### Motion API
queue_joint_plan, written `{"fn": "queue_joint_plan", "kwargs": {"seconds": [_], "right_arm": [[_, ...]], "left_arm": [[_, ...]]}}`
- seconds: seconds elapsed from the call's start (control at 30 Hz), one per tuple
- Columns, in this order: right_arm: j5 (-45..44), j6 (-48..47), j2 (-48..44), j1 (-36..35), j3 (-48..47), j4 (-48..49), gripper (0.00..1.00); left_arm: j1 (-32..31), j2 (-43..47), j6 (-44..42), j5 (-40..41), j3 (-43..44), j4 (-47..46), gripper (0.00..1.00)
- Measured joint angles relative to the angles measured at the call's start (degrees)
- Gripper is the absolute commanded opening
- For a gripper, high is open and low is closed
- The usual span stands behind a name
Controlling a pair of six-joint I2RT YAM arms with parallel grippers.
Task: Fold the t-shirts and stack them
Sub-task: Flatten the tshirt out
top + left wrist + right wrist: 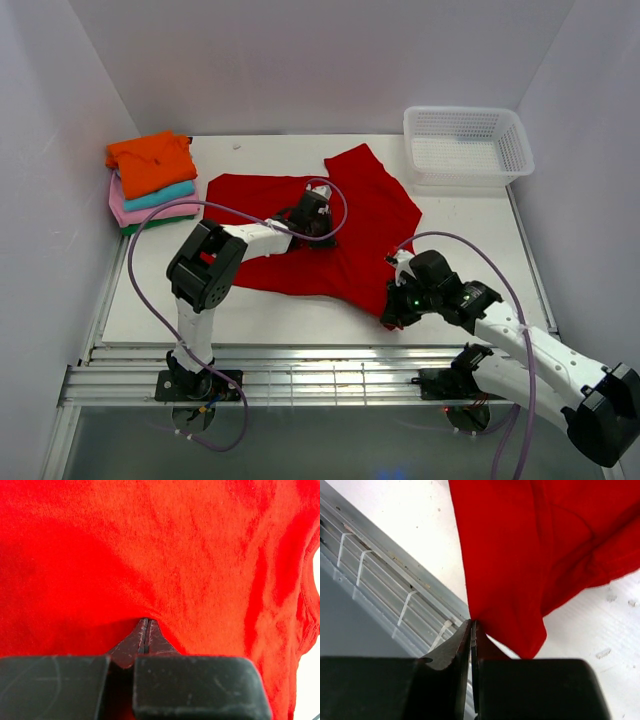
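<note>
A bright red soft cloth t-shirt (350, 215) lies spread and rumpled across the middle of the white flat table (470, 270), one sleeve reaching toward the upper middle of the top view and the other near the bottom edge of the tabletop. The left gripper (318, 228) sits on the shirt's centre; in the left wrist view its dark fingers (132, 642) are pressed together with a small pucker of red cloth caught at their tips, though how many layers are pinched is hard to tell. The right gripper (390, 318) is at the shirt's lower right corner, by the table's near edge; in the right wrist view its black fingers (451, 650) are closed on the edge of the cloth, which rises away from them in a fold above the white surface and the metal rail (395, 587) on the left of that frame. At the upper left of the top view a stack of folded tees rests against the wall: an orange tee (152, 160) on top, then a teal tee (165, 195), a pink tee (130, 210) and a dark green tee (150, 227) at the bottom. A white plastic mesh basket (515, 145) stands at the upper right of the table, apart from the red shirt.
</note>
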State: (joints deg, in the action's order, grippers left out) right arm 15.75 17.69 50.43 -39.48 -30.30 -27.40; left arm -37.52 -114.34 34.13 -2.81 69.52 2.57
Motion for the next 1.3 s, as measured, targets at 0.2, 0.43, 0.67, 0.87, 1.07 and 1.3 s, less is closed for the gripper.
{"fn": "queue_joint_plan", "kwargs": {"seconds": [0.2, 0.43, 0.67, 0.87, 1.07, 1.3], "right_arm": [[-1.0, 2.6, -4.1, -0.4, -2.9, -9.3, 0.55], [-1.9, 3.5, -8.6, -0.4, -3.4, -12.0, 0.82], [-3.9, 4.8, 0.7, -0.4, -1.5, -0.8, 0.72], [-4.9, 4.3, 11.6, -0.4, -0.9, 8.9, 0.56], [-6.8, 2.9, 18.6, -0.4, -2.7, 14.1, 0.51], [-9.6, 0.9, 23.8, -0.4, -7.8, 17.7, 0.51]], "left_arm": [[0.0, -0.7, 0.0, 0.0, 0.9, -0.1, 0.0], [0.0, -0.7, 0.0, 0.0, 1.0, 0.1, 0.0], [0.0, -0.7, -0.4, 0.1, 1.4, 1.1, 0.0], [-0.1, -0.7, -0.7, 0.2, 1.5, 1.4, 0.0], [-0.1, -0.7, -0.7, 0.3, 1.5, 1.4, 0.0], [-0.1, -0.6, -0.7, 0.3, 1.4, 1.3, 0.0]]}}
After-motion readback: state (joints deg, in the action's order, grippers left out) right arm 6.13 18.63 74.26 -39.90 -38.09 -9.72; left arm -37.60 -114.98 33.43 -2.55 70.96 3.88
